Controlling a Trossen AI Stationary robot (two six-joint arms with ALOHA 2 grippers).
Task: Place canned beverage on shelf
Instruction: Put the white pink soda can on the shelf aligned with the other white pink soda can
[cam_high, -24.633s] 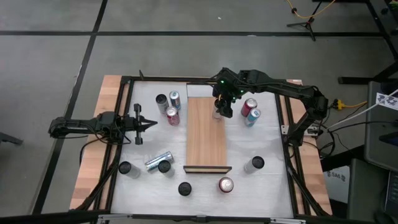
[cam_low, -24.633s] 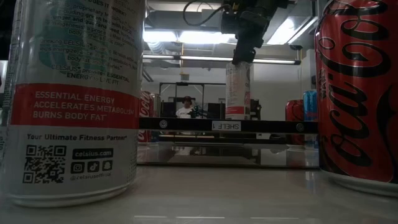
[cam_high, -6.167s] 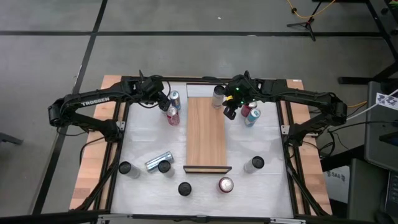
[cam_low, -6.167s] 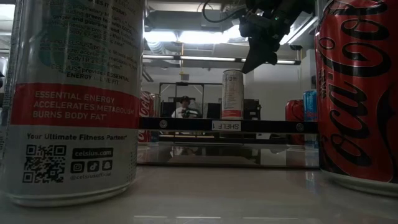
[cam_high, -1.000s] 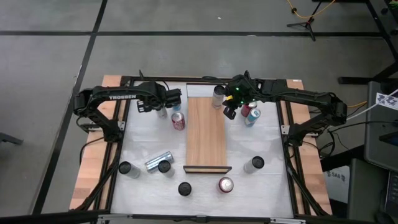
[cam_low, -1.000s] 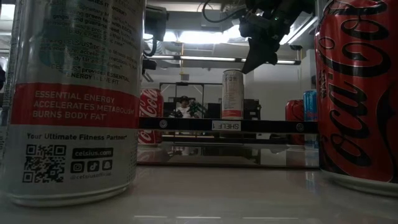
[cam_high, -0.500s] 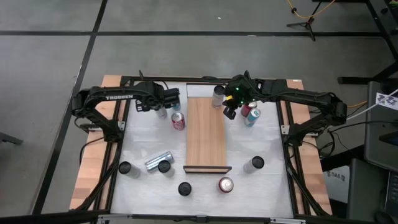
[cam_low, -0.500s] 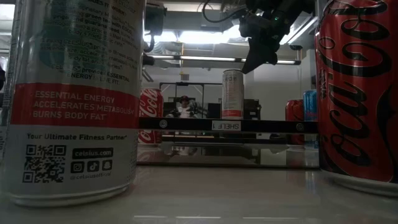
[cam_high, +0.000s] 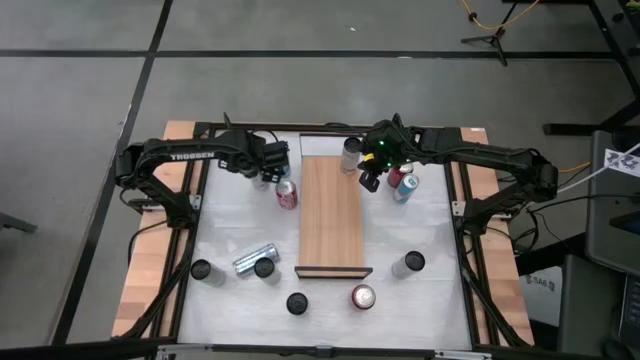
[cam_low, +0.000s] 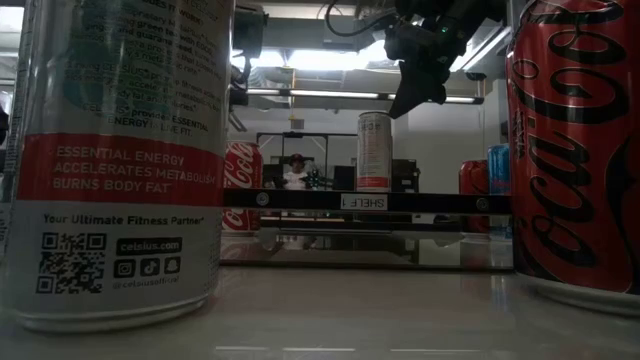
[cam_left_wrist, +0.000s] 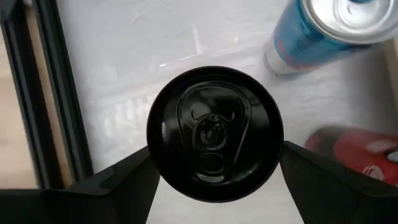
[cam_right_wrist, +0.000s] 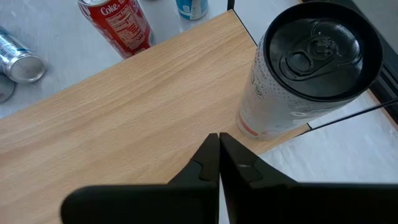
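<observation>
Matt light wooden shelf (cam_right_wrist: 124, 118), glossy black metal can top (cam_left_wrist: 214, 134), smooth white table (cam_high: 235, 225)

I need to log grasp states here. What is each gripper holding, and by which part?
The left gripper straddles a black-topped can, fingers beside its rim, but contact cannot be told. The right gripper is shut and empty above the shelf.

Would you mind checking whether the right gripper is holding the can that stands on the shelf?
No, the right gripper is shut on nothing, hovering over the shelf beside the black-topped can, which stands free.
</observation>
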